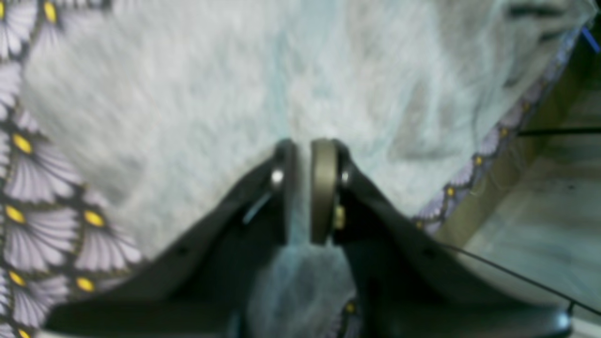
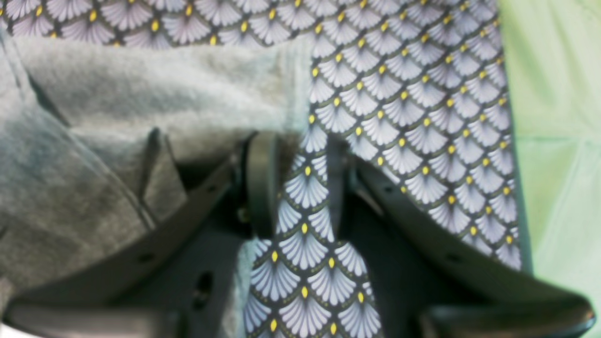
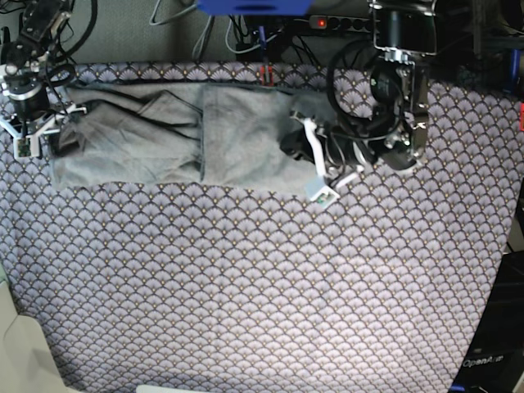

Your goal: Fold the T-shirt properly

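The grey T-shirt lies as a long folded strip along the far side of the patterned tablecloth. My left gripper is at the strip's right end. In the left wrist view its jaws stand almost together with the grey T-shirt lying below them. My right gripper is at the strip's left end. In the right wrist view it is open with only tablecloth showing in the gap. The T-shirt's edge lies against its left finger.
Cables and a power strip run behind the table's far edge, with a blue object there. The table edge passes close beside the left gripper. The tablecloth ends at a pale green surface right of the right gripper.
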Motion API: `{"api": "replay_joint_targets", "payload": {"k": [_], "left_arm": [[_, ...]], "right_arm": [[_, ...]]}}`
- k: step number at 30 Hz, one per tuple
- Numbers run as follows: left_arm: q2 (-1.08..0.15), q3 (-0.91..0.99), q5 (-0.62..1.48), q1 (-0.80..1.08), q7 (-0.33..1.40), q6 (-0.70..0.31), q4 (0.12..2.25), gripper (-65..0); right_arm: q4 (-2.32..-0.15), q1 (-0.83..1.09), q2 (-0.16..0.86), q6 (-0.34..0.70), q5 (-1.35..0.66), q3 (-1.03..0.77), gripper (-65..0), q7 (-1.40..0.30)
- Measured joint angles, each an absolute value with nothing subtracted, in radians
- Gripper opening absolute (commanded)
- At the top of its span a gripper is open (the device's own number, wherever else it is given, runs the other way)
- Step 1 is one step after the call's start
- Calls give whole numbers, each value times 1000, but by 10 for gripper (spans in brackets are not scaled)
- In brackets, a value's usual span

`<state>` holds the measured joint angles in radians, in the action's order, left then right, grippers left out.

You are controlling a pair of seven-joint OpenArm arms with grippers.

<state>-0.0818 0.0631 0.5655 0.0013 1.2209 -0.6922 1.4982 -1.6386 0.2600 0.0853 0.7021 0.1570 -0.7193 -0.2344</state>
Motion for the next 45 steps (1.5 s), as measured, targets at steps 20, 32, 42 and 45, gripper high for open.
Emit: {"api": "replay_joint_targets", "payload": {"k": [20,32,42,45], "left_arm": [[-138,74,664,1,1229,-692,1626,-423],[-161,164,776,-40,1236,-688,1651,-423],[-233,388,779,11,1233,-693,1650,-423],[-247,419,778,25,1239,-693,1650,-423]], "right_arm": [[-1650,233,152,704,-21,-713,-277,-554],[-1641,198,405,699,-710,-717,-277,-1114],[-1411,206,410,699,-821,-656,-277,-1050],[-1379,205,419,699,-828,-608,-277,-1028]]}}
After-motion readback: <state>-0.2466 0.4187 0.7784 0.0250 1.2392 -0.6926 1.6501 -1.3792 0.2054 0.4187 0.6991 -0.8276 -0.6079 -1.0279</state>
